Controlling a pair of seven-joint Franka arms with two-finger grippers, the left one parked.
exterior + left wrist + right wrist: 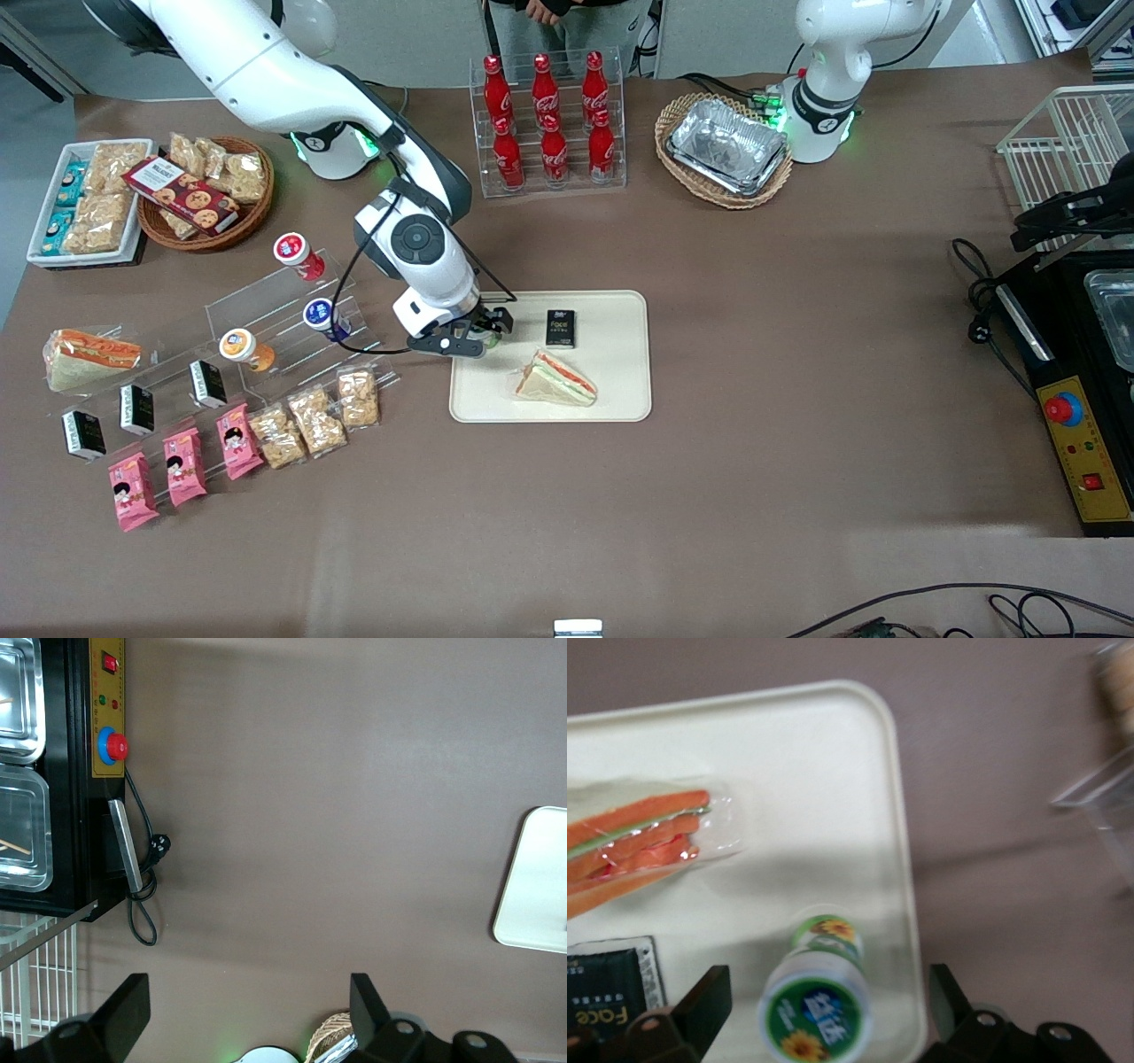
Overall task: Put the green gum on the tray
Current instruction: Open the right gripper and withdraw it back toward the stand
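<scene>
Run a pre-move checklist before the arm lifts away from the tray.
1. Green gum over the tray: ok; in the right wrist view it stands upright on the cream surface, near the rim.
2. Hand released: ok; its fingers stand apart on either side of the bottle with gaps showing.
3. Bottle clear of the wrapped sandwich and the black Face pack: ok; it touches neither.
4. Bottle fully inside the rim: ok, though close to the edge.
5. Lift path: cannot tell; the front view hides the bottle under the hand, so rise straight up, probably safest.
</scene>
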